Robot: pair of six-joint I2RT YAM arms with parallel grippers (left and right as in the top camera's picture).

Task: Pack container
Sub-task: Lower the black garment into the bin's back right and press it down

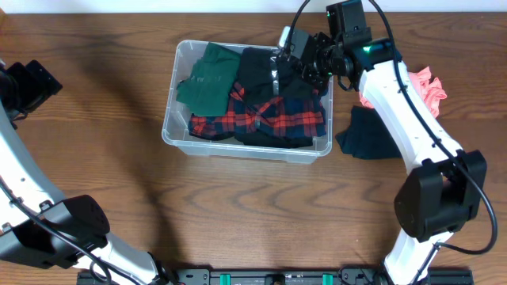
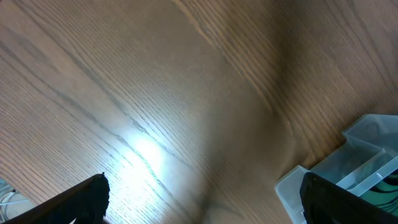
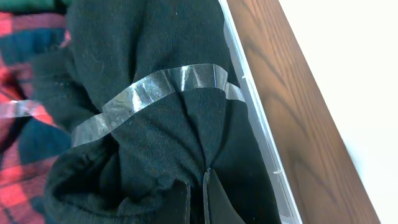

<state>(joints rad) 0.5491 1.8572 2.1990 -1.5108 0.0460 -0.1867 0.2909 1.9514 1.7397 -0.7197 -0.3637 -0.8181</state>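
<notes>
The container sits at 12 o'clock on the table. It holds a red plaid garment, a green garment at its 10 o'clock and a black garment at 1 o'clock. The black one is probably being tucked in. The right gripper seems pinched on a fold of it, tips half buried. Next it should let go and grip the black garment again. The left gripper gapes empty at 9 o'clock.

Overhead looks straight down; both low wrist views share the container.
</notes>
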